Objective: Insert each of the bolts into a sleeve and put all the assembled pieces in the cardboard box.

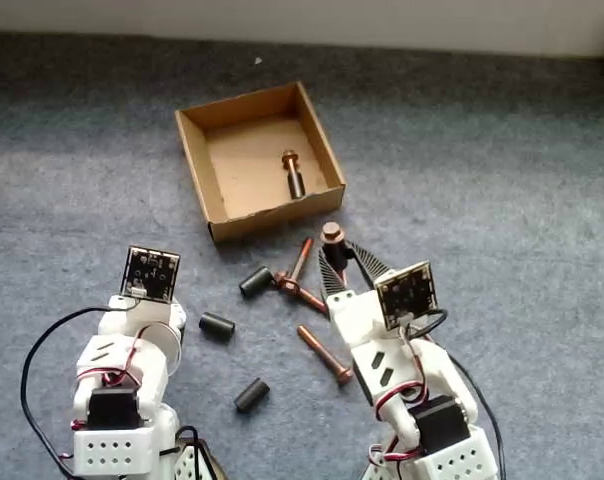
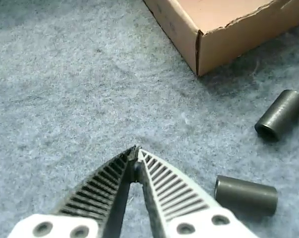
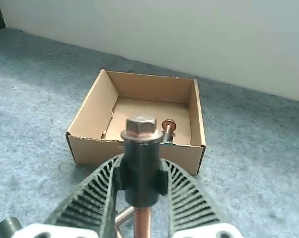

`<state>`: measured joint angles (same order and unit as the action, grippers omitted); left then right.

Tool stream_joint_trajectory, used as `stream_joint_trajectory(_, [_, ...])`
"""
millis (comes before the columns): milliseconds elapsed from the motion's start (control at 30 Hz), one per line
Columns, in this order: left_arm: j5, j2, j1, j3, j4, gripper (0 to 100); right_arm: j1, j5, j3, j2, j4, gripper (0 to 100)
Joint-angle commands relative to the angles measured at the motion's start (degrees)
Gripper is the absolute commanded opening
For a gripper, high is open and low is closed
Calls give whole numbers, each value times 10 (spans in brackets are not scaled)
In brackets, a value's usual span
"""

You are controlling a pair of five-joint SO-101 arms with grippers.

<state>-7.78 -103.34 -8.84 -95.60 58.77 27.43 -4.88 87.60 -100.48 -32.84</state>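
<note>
Cardboard box [image 1: 194, 150] sits open side up on grey carpet [image 1: 502, 180]. One assembled piece [image 1: 294, 173] lies on its floor, close to the wall nearest the arms.

The right gripper [image 3: 140, 161] is clamped on a dark sleeve [image 3: 139, 173] with a bolt [image 3: 140, 128] through it. Its fingers are parted only by the sleeve's width. The piece stands upright between them, hex head on top, copper shank showing below the sleeve. In the high view the held piece is just outside the box's near wall, by the corner, not over the interior.

The left gripper [image 2: 136, 151] has its fingers closed tip to tip with nothing between them, above bare carpet. One sleeve lies just beside a finger; a second lies nearer the box corner.

Three loose sleeves [image 1: 255, 281] [image 1: 217, 325] [image 1: 252, 394] and three loose bolts [image 1: 300, 260] [image 1: 302, 295] [image 1: 325, 353] lie on the carpet between the arms and the box. Two of the bolts touch at their ends.
</note>
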Motion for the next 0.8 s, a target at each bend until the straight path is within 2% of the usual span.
stream_joint_trajectory(0, [-47,-2,-6,-15,-17,14,29,-3,-67,109,38,5])
stream_joint_trajectory(400, [-60,-2,-6,-15,-16,14,31,-4,-368,655,225,5])
stream_joint_trajectory(767, [-60,-2,-6,-15,-16,14,-41,-4,-577,992,375,5])
